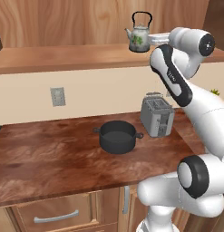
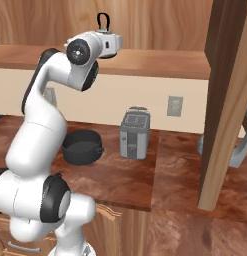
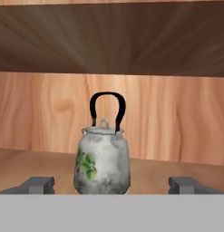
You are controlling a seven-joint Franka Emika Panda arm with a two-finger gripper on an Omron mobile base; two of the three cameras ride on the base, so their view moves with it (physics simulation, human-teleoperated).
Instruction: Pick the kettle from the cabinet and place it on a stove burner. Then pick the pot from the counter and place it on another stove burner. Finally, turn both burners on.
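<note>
The kettle (image 1: 139,38) stands upright on the cabinet shelf (image 1: 63,56), whitish-grey with a green leaf print and a black arched handle. My gripper (image 1: 150,40) is level with it, just to its right, and open. In the hand view the kettle (image 3: 102,163) sits centred between the fingertips (image 3: 39,184), which stand wide apart and touch nothing. From the right base view, its handle (image 2: 103,22) rises behind my hand. The dark pot (image 1: 117,136) rests lidless on the counter (image 1: 50,158); it shows again as the pot (image 2: 82,146) beside my arm. The stove burners are out of view.
A silver toaster (image 1: 157,115) stands right of the pot, seen again as the toaster (image 2: 134,132). A wall outlet (image 1: 57,96) sits on the backsplash. A wooden upright (image 2: 227,100) blocks the right side. The cabinet's underside (image 3: 111,41) hangs low over the kettle.
</note>
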